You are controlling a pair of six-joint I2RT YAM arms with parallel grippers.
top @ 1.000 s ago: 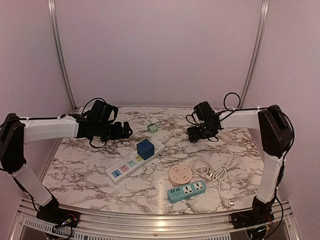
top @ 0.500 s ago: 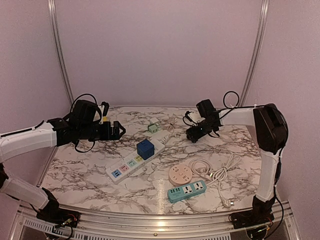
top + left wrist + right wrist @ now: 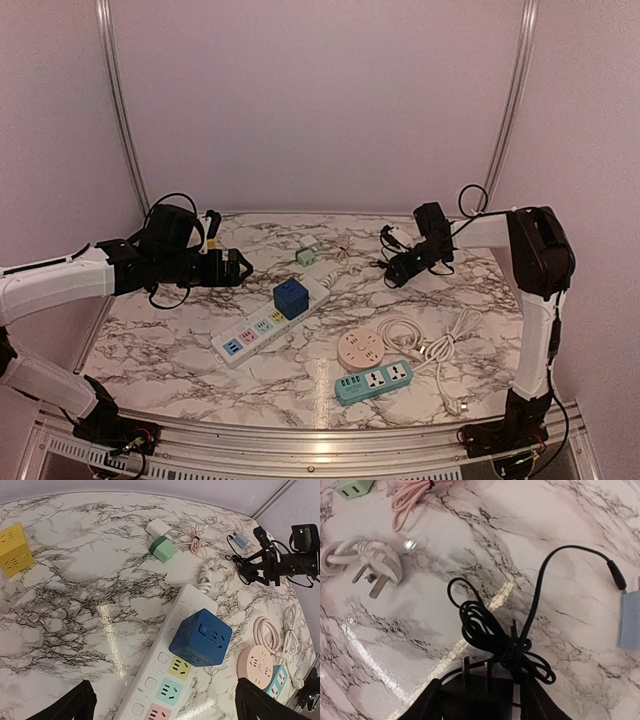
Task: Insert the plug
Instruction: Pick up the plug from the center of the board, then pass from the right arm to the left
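Right claw (image 3: 481,682) shifted toward table (image 3: 482,288) edge, gripping black plug (image 3: 476,692), left claw (image 3: 164,685) wide

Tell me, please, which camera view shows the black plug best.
The right wrist view: the black plug sits in the right tool, two prongs and tangled cord clear. The left wrist view shows only a small dark shape at that tool; the top external view shows no more.

I've got open marble tabletop (image 3: 150,330) left of the white strip (image 3: 255,330); blue cube (image 3: 290,298) sits on it, white cords (image 3: 462,322) clutter the near right.
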